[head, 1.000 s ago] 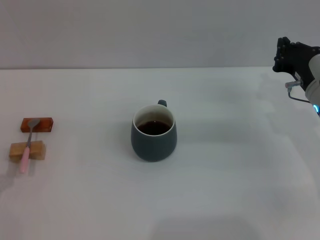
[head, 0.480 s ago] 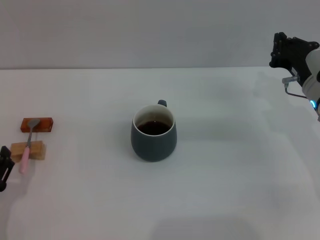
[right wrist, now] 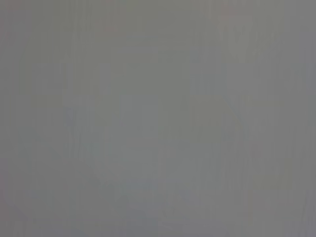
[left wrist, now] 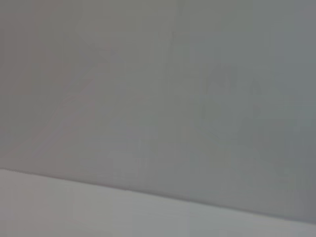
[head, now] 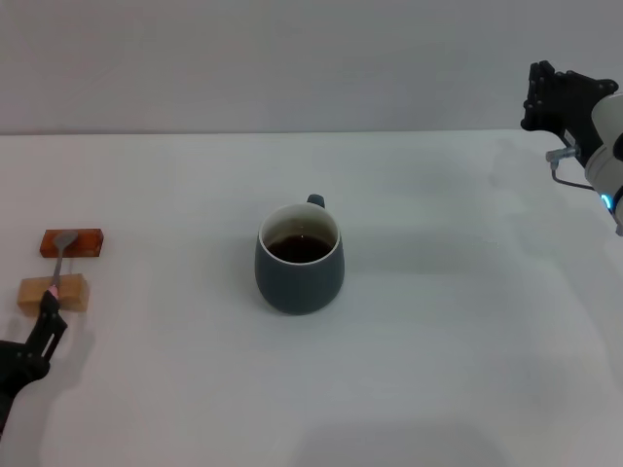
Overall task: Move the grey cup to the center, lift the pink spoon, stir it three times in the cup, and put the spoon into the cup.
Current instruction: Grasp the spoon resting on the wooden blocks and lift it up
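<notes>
White surface (head: 438, 370) across the whole head view, wall behind. Grey cup (head: 299, 258) upright near the middle, dark liquid inside, handle turned to the far side; first step looks done. Right gripper (head: 551, 94) raised at the far right edge, well apart from everything, apparently parked; jaws' state cannot tell. Left gripper (head: 41, 329) low at the near left corner, dark tip reaching up to the near end of the spoon (head: 56, 270); jaws' state cannot tell, nor whether touching the handle or just short of it. Tan block (head: 54, 293) just beyond that tip, orange block (head: 72, 242) a little farther back. Spoon laid across both blocks, raised off the surface: pink handle on the tan block toward the robot, grey bowl on the orange block away from it. Long axis running near to far, slightly tilted to the right at the bowl end, and roughly in line with the left gripper's approach. Left arm by far the nearer; likely step in hand: closing on the pink handle from its near end. Cup well to the right of the spoon. Wrist views showing nothing useful.
</notes>
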`<state>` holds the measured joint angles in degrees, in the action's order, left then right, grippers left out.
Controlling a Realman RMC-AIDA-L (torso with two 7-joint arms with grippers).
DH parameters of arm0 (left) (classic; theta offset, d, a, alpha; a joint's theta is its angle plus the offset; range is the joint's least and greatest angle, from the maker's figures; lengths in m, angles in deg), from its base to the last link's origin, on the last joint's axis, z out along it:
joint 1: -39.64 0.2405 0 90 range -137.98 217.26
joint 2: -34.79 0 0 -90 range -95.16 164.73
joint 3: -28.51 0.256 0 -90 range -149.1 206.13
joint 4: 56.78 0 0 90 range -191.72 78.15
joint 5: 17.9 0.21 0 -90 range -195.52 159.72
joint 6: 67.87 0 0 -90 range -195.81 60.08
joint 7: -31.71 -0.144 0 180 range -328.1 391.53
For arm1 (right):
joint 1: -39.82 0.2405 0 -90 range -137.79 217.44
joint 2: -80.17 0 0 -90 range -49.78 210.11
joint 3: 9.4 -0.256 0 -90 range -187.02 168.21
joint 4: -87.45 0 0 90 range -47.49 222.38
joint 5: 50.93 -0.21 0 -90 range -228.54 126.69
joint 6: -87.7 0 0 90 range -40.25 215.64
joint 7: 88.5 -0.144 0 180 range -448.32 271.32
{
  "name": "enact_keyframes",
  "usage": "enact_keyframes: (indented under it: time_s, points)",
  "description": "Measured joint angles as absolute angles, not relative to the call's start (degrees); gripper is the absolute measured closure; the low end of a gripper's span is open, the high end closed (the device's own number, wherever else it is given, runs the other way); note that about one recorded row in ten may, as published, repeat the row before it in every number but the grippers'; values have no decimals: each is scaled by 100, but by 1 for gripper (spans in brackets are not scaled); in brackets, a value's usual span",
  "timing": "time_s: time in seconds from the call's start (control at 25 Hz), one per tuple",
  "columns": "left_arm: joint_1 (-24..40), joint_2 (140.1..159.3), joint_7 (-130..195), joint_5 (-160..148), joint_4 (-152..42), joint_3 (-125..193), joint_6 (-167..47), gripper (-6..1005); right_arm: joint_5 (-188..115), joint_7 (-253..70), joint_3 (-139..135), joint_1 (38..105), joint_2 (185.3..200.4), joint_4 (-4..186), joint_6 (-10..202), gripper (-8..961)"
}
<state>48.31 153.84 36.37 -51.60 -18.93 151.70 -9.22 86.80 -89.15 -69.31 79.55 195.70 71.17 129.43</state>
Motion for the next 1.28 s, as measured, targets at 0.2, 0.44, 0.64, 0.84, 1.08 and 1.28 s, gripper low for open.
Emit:
enact_keyframes:
  time_s: [0.2,0.44,0.64,0.84,1.08,1.28]
  points:
    - [4733,15375,2541,-6642,-1671,15763,-1191,252,8680,-8913,-6917,7932,19570,7119,12944,921]
    - [4863,15375,2094,-6839,-1336,15953,-1091,258,8699,-8911,-6911,7915,19565,7146,12945,921]
    - [4896,15357,1837,-6952,-1068,16256,-1070,263,8854,-8911,-6958,7912,19565,7150,12945,921]
    - [4882,15366,1825,-6962,-1024,16305,-1096,267,8883,-8911,-6961,7911,19565,7155,12945,920]
    - [4683,15384,1641,-7313,-1072,16362,-1309,273,8908,-8911,-6914,7911,19566,7121,12944,921]
    - [4532,15386,1480,-7692,-1181,16469,-1305,278,9080,-8940,-6908,7895,19577,7113,12944,921]
